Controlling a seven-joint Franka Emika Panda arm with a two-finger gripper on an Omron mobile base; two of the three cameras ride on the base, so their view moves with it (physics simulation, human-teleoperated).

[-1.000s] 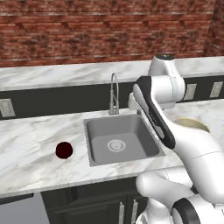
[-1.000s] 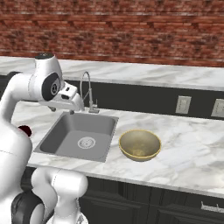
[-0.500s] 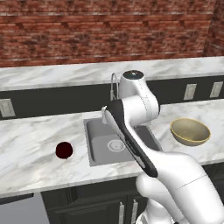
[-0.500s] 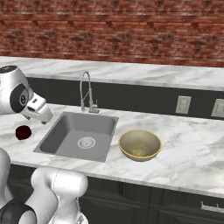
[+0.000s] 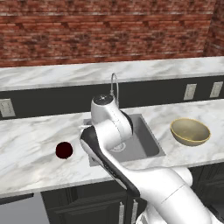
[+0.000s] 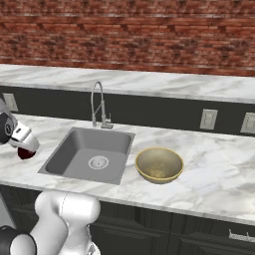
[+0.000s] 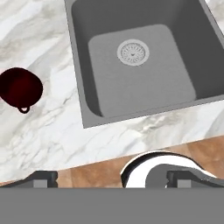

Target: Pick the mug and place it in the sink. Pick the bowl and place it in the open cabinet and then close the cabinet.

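The dark red mug stands upright on the white marble counter, left of the sink. In the hand view the mug lies at the left and the sink with its round drain at the top. My gripper hangs open and empty above the counter's front edge, between mug and sink; its fingertips stand wide apart. My hand partly covers the mug at the left edge. The cream bowl sits right of the sink. The cabinet is below the counter.
A chrome gooseneck faucet rises behind the sink. Wall outlets sit on the dark backsplash under a brick wall. The counter's front edge and brown floor lie below my hand. My own arm hides the sink's left part.
My arm has swung left, from over the sink's right side to above the counter between sink and mug. The jaws stayed open. Mug and bowl have not moved.
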